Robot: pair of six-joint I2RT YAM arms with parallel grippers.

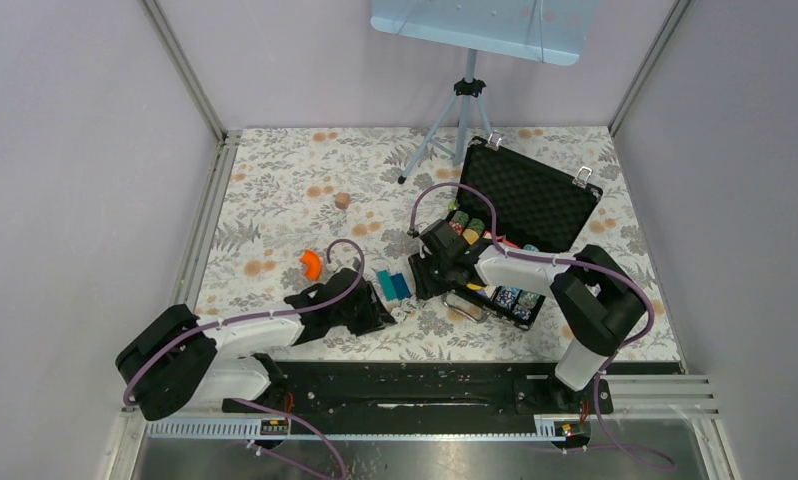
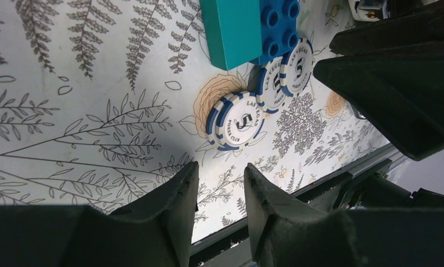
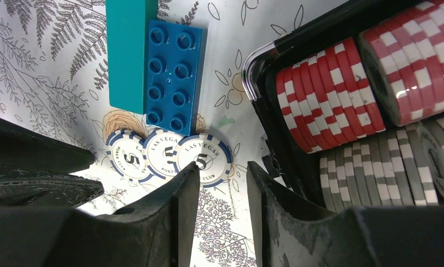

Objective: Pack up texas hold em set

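Plainly, the black case (image 1: 527, 196) stands open at the far right of the flowered tablecloth (image 1: 275, 190), its foam lid leaning back. Its left rim leaves only a narrow strip of cloth before the blue brick (image 3: 172, 72) and the teal brick (image 3: 129, 53), which lie side by side and touching.

In that strip, at the bricks' near end, lie four blue-and-white chips (image 3: 163, 156), flat and overlapping in a row, the two leftmost stacked. The rightmost is just beside the case wall but apart from it.

Inside the case the right wrist view shows two rows of red chips (image 3: 325, 92) and two rows of grey chips (image 3: 370, 172) (other rows lie outside that view).

The right gripper (image 3: 222, 167) hangs over the rightmost chip, jaws spread a little and holding nothing. The left gripper (image 2: 220, 172) sits just near of the leftmost chip, jaws likewise parted and empty, with the table's near rail (image 2: 342, 178) close beside it.

Wider bare cloth lies left, around one orange curved piece (image 1: 312, 263).
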